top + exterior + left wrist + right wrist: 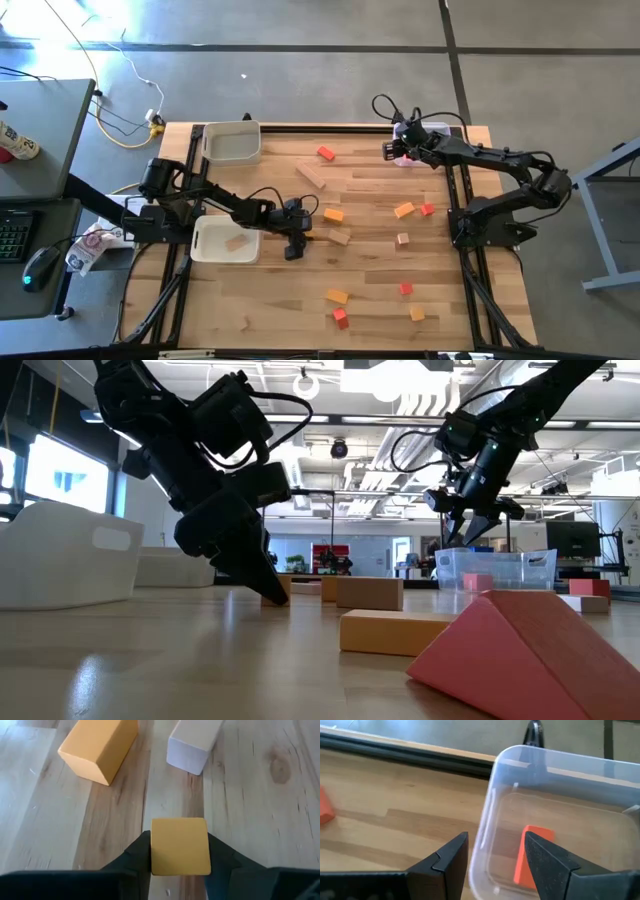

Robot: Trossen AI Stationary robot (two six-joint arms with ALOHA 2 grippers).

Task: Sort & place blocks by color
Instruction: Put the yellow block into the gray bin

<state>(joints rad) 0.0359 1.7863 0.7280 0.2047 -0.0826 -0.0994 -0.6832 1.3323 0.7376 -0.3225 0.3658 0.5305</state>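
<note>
High view: the left gripper [294,247] sits low over the surface [370,290] just beside a white bin [205,246], its tips lost in the dark of the arm. From the left wrist, its fingers [137,856] are clenched on an orange cube [180,846]. An orange block [98,746] and a pale wood block [192,742] lie just ahead, both cropped. The right gripper [492,851] hangs over the rim of a clear bin [560,810] at the far right corner, fingers released and holding nothing; a red block [530,857] lies inside, partly hidden behind one finger. Other blocks are scattered over the surface; in the low view a red wedge [520,650] blocks much of the near right.
</note>
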